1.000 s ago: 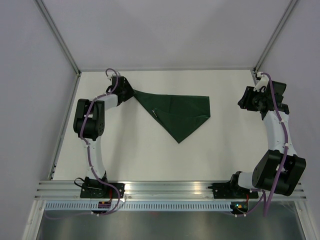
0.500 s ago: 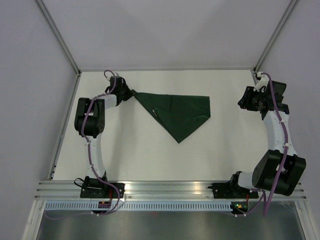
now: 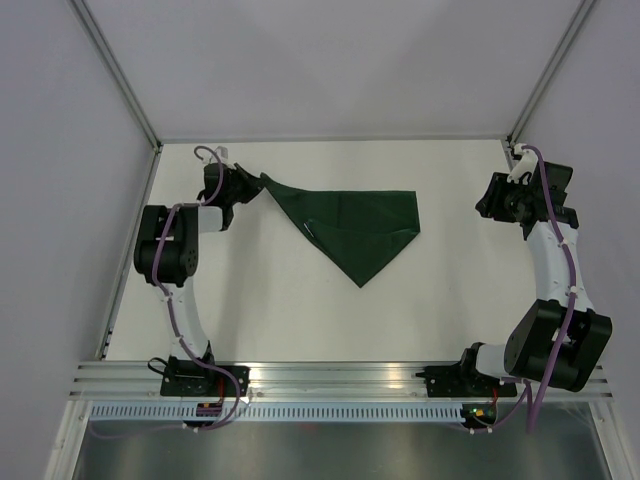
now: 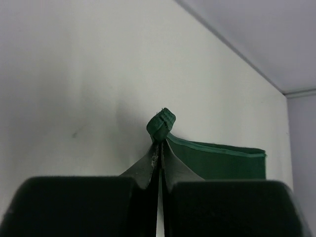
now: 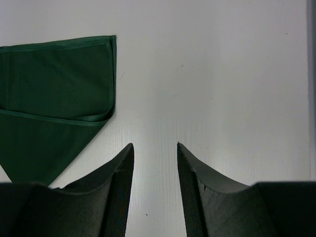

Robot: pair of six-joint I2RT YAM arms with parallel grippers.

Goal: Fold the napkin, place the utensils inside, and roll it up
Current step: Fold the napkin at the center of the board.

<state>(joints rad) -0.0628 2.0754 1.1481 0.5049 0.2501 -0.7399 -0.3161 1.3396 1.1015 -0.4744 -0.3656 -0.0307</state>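
While the left gripper (image 4: 159, 159) clamps the far-left corner of the folded dark green napkin (image 3: 355, 225), the triangle lies on the white table's (image 3: 450, 300) far half; the right gripper (image 5: 154, 150) hangs spread, well right of it.

One napkin (image 3: 355, 225). One fork (image 3: 311, 230), barely visible. Two arms: left arm (image 3: 172, 250), right arm (image 3: 552, 262).

A matte white table (image 3: 300, 320) sits boxed in by plain pale lavender walls (image 3: 330, 60) that meet at slanting aluminium posts (image 3: 115, 70), with a ribbed aluminium rail (image 3: 340, 378) along its near edge, all under soft, even light.
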